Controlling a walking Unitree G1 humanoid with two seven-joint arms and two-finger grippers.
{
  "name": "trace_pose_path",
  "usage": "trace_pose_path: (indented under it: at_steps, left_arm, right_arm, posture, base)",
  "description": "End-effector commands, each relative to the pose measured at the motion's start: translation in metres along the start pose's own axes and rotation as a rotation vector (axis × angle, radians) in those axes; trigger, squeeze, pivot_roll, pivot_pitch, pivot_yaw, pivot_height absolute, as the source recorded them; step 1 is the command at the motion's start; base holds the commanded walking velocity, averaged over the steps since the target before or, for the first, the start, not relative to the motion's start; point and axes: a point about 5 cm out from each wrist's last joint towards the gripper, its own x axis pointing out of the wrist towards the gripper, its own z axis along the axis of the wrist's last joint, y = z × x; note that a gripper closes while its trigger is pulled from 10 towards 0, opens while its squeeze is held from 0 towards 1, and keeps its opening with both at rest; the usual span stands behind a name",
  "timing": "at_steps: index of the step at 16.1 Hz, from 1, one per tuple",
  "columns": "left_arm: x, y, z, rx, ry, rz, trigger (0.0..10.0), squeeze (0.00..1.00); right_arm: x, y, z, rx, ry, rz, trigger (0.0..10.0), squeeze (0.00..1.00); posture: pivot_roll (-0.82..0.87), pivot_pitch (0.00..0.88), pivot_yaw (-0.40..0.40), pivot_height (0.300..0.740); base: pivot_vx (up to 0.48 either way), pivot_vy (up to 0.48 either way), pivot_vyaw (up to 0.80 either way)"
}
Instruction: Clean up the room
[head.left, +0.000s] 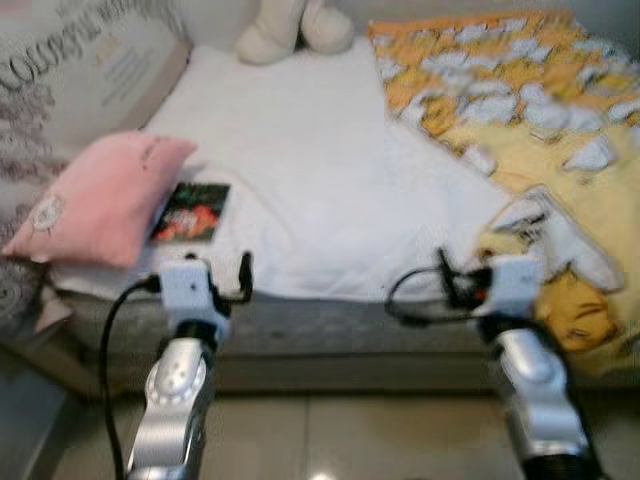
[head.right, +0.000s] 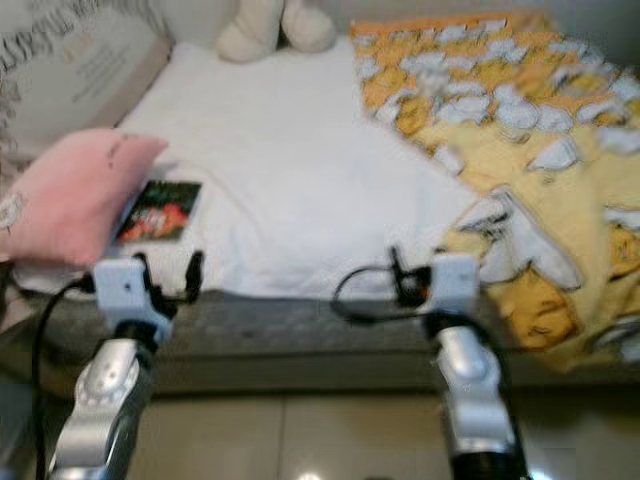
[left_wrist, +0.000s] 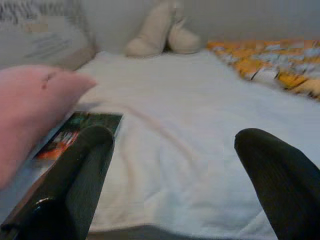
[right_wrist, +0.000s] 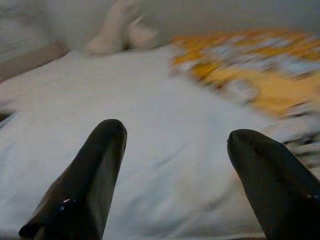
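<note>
Your left gripper (left_wrist: 172, 150) and right gripper (right_wrist: 175, 150) are hovering wide apart, holding nothing, at the bed (head.left: 300, 180) edge. The book (head.left: 191, 212) is lying at ten o'clock, touching the pink pillow (head.left: 100, 200).

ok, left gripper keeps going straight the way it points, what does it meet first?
Probably the beige plush or the wall at the bed's far side: the open left gripper points level above the sheet. The book and the pink pillow lie just off to one side of that line. Depth is unclear.
</note>
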Motion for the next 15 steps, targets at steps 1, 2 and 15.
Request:
trace_pose_path:
  at_steps: [1, 2, 15]
  left_arm:
    - [0.001, 0.012, 0.002, -0.003, -0.005, 0.042, 10.0, 0.0]
    - [0.004, 0.015, 0.004, -0.03, -0.006, 0.067, 10.0, 0.0]
    - [0.004, 0.014, -0.001, 0.025, 0.02, 0.034, 10.0, 0.0]
  right_arm:
    - [0.006, 0.002, 0.008, 0.047, -0.037, -0.027, 10.0, 0.0]
    - [0.008, -0.002, 0.008, 0.088, -0.032, -0.066, 10.0, 0.0]
    - [0.011, 0.007, -0.003, -0.038, 0.037, -0.003, 10.0, 0.0]
  posture:
    - [-0.18, 0.0, 0.132, 0.74]
    - [-0.17, 0.0, 0.13, 0.74]
    - [-0.17, 0.0, 0.132, 0.74]
  base:
    - [0.0, -0.428, 0.0]
    - [0.0, -0.42, 0.0]
    - [0.039, -0.288, 0.0]
